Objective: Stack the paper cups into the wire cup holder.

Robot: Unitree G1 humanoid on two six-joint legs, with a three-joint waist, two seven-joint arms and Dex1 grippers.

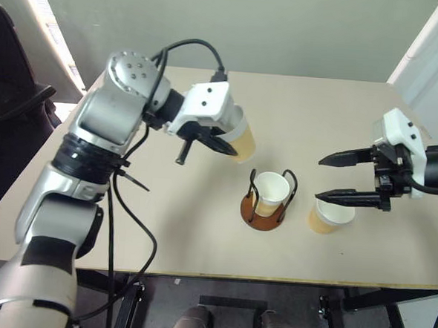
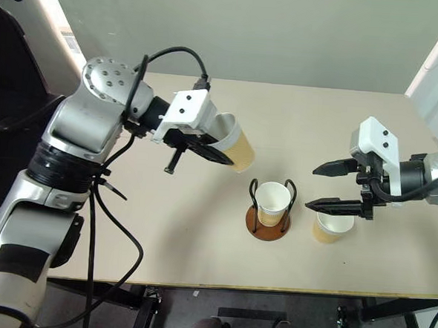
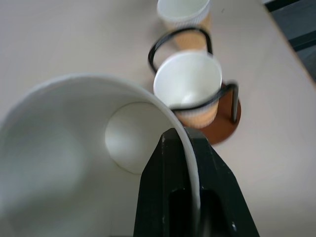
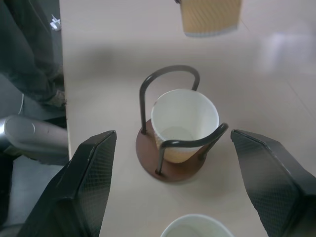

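The left gripper (image 1: 205,139) is pinched shut on the rim of a paper cup (image 2: 233,144), one finger (image 3: 170,190) inside the wall and one outside, and it's carrying that cup tilted in the air over the middle of the desk (image 1: 334,104), up and to the left of the wire cup holder (image 1: 268,204). The holder sits toward the front edge of the desk, roughly centre, and it already has one cup (image 1: 271,192) standing upright between its black loops. A third cup (image 1: 330,217) stands on the desk just to the right of the holder, close to the front edge. The right gripper (image 1: 336,177) hangs above that third cup with its fingers spread wide and nothing in them. So I'd say we're mid-carry on cup number two: one is in, one is in the air, one is waiting. Next move looks like swinging the held cup over the holder, tipping it upright so its base points down, then lowering it into the seated cup without clipping the wire loops.
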